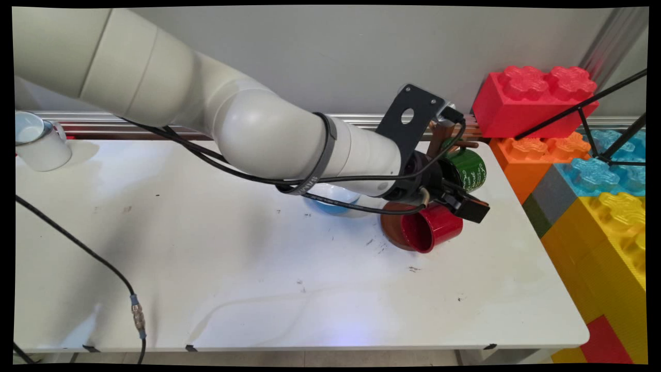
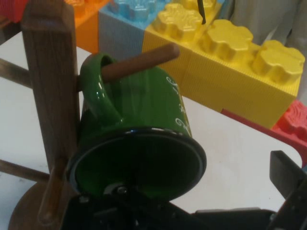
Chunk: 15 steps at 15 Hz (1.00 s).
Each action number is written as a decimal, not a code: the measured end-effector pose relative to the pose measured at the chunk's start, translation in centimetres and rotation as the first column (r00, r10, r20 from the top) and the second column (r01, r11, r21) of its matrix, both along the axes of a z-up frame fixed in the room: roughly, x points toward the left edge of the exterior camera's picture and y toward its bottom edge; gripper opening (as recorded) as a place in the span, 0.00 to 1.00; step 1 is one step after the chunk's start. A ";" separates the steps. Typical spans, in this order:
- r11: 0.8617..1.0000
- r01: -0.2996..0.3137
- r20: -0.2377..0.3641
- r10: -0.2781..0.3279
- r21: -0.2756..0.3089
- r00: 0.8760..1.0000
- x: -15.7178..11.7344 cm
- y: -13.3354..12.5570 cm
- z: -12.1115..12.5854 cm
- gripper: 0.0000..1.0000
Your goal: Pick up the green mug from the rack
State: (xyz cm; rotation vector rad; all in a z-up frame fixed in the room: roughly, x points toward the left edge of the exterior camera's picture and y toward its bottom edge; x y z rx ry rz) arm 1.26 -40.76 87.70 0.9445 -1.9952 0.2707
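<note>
Table (image 1: 206, 268): white, scuffed; it carries everything below but the bricks
White mug (image 1: 38, 142): upright at the back corner; well apart from the gripper, far out on the side the arm comes from
Black cable (image 1: 77, 243): trails over the table's near part, well apart from the gripper
Blue bowl (image 1: 333, 201): on the table beneath the wrist, near the gripper on its arm side; mostly hidden
Wooden mug tree (image 2: 48, 86): upright post on a round brown base; just beside the gripper; pegs stick out of the post
Red mug (image 1: 431, 232): on its side, mouth turned toward the table's near edge; below the gripper and in front of the tree's base; whether they touch I cannot tell
Gripper (image 1: 465, 205): low, beside the tree; fully open, holding nothing
Green mug (image 1: 465, 170): hangs by its handle on a peg, white lettering on its side; directly ahead of the gripper, mouth toward it
Giant toy bricks (image 1: 609, 243): red, orange, blue and yellow, stacked off the table's end, beyond the gripper
</note>
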 end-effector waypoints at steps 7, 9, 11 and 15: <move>0.999 -0.029 -0.039 0.030 0.014 0.999 -0.4 -0.1 -0.8 1.00; 0.999 -0.040 -0.053 0.041 0.020 0.998 -0.4 -0.1 -1.0 1.00; 0.998 -0.049 -0.069 0.050 0.026 0.996 -0.5 -0.2 -1.2 1.00; 0.998 -0.059 -0.093 0.062 0.033 0.994 -0.7 -0.2 -1.5 1.00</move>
